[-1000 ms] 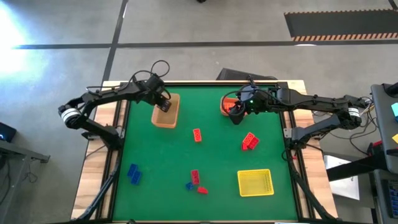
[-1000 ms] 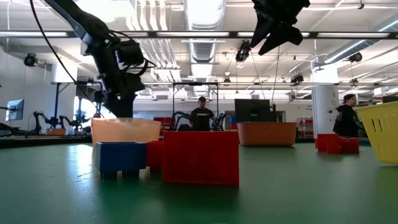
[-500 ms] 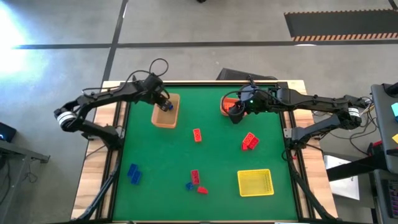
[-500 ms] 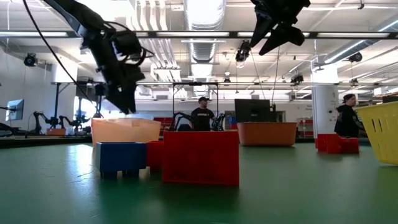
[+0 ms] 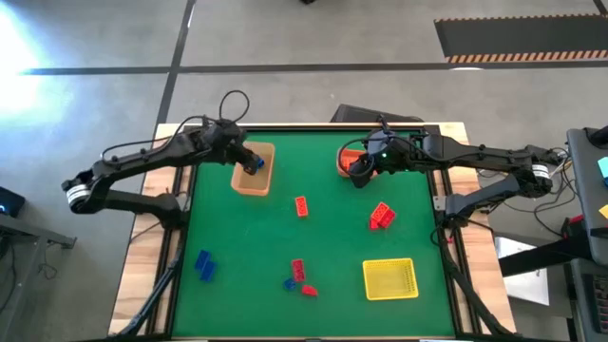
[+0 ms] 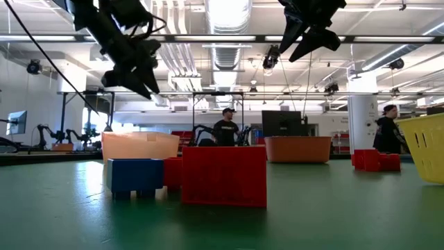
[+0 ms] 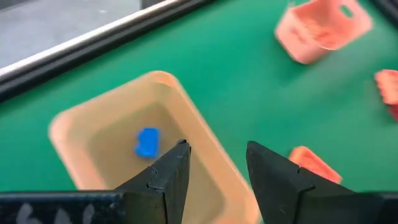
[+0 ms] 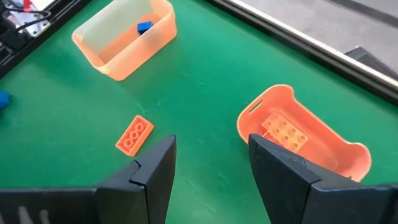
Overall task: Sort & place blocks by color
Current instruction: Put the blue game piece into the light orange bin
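Note:
My left gripper (image 7: 214, 168) hangs open over the tan bin (image 7: 81, 134), touching nothing. One blue block (image 7: 147, 142) lies on that bin's floor. In the high view the left gripper (image 5: 253, 163) shows above the bin's far half. My right gripper (image 8: 208, 162) stands open and empty, high beside the orange bin (image 8: 323, 155), in which an orange block (image 8: 285, 132) lies. Another orange block (image 8: 134, 135) lies flat on the green mat. Red blocks (image 5: 382, 216) lie at the mat's right, blue blocks (image 5: 203, 265) near left, and a red and blue cluster (image 5: 299, 275) near the front.
A yellow bin (image 5: 389, 278) stands at the near right. The table's black frame (image 5: 180, 237) and wooden borders run along both sides. People stand in the room behind the table (image 6: 225, 128). Bare green mat lies between the bins and the scattered blocks.
My left gripper has risen well above the tan bin and drawn back a little toward the table's left edge, its fingers staying apart. The blocks and bins have kept their places.

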`<state>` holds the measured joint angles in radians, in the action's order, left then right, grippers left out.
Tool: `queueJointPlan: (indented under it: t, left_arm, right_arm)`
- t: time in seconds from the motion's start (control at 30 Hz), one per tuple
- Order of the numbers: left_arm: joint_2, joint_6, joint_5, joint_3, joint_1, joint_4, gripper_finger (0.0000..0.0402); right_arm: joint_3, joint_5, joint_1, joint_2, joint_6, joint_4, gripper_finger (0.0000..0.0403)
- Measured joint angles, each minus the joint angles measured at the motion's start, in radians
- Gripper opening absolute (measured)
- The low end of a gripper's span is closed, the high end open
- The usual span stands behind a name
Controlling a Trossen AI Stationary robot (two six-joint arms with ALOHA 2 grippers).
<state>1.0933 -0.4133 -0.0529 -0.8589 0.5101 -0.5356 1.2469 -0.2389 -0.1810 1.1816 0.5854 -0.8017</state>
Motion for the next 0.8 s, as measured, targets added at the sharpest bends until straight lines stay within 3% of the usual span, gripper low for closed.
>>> queueJointPlan:
  t: [0.23,0.6,0.8]
  left_arm:
    - [-0.033,-0.094,0.052,0.000,-0.148,-0.058,0.0141]
    - [-0.024,-0.316,0.212,0.001,-0.401,-0.426,0.0142]
    - [-0.006,-0.451,0.228,0.014,-0.585,-0.475,0.0142]
  right_arm:
    - [0.000,-0.054,0.000,0.000,-0.021,0.011,0.0189]
    - [0.000,-0.136,0.000,0.000,-0.081,0.059,0.0189]
    - [0.000,-0.204,-0.001,0.000,-0.103,0.060,0.0189]
